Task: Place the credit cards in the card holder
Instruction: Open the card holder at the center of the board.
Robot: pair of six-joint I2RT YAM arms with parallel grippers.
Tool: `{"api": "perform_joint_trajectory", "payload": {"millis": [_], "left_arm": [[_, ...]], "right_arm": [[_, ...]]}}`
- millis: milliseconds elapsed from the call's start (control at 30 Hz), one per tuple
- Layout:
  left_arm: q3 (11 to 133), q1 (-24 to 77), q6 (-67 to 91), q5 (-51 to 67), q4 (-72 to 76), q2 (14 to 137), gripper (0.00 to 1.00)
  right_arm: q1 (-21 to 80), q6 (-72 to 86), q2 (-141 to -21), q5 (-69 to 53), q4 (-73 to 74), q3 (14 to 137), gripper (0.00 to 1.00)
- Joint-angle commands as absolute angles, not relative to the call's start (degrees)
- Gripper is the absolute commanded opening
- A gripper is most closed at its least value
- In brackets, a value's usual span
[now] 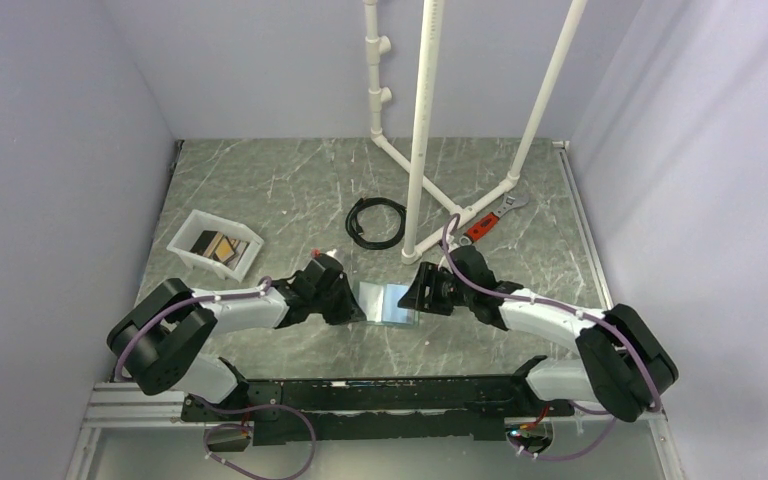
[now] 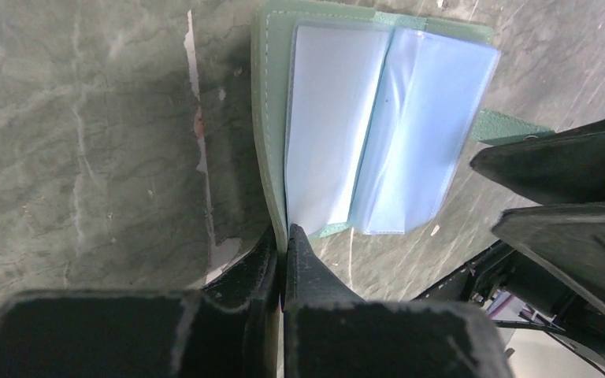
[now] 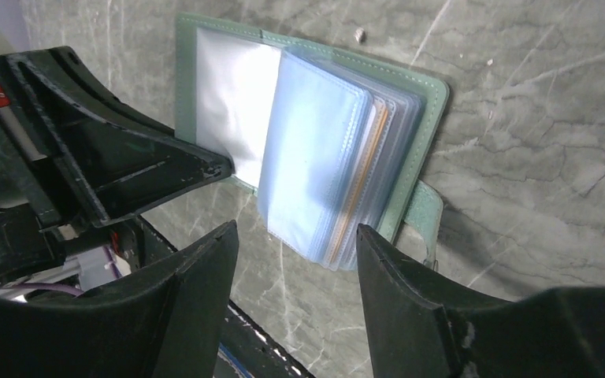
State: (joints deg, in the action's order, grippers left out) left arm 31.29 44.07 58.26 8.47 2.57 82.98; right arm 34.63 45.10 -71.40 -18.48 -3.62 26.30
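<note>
Marble-look table (image 1: 260,190), with a white pipe frame (image 1: 422,130) standing at the back. Both arms reach in to the middle and meet at the card holder (image 1: 385,302). It lies opened flat on the table between them, blue plastic sleeves facing up. A white tray (image 1: 185,240) sits well off to the left, behind the left arm. The credit cards (image 1: 218,247) are in it, tan and dark ones, none picked up yet. A black cable coil (image 1: 375,222) and a red-handled wrench (image 1: 485,222) lie further back, not involved.

The left gripper (image 2: 286,236) has its jaws together, pinched on the near edge of the holder at the green cover. It looks placed to pin that side so the holder can't slide or fold shut. The right gripper (image 3: 296,229) has its jaws apart, straddling the loose corner of the sleeve stack, with nothing gripped. My guess is it's lined up to lift or fan a sleeve and open a pocket.

The strap tab pokes out from under the cover's right edge. A thin orange line shows among the sleeves in the right wrist view. It could be a card already inside, can't tell.

Judged as a prep step: the holder is held open, and the cards are yet to be fetched from the tray.
</note>
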Motion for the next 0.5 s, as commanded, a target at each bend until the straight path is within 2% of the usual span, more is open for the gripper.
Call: {"api": "perform_joint_trajectory", "payload": {"millis": [0,233,467], "left_arm": [[31.04,44.38,59.98,9.94,5.86,82.73,0.01],[30.68,44.38,60.29,10.63,6.94,83.63,0.0],[30.85,44.36,59.87,10.37,6.2,83.32,0.0]], "right_arm": [[34.66,46.66,-72.75,-20.64,-9.83,25.29,0.57],[34.87,46.32,-73.76,-20.13,-10.18,25.71,0.47],[34.89,46.73,-75.83,-19.97,-11.23,25.18,0.45]]}}
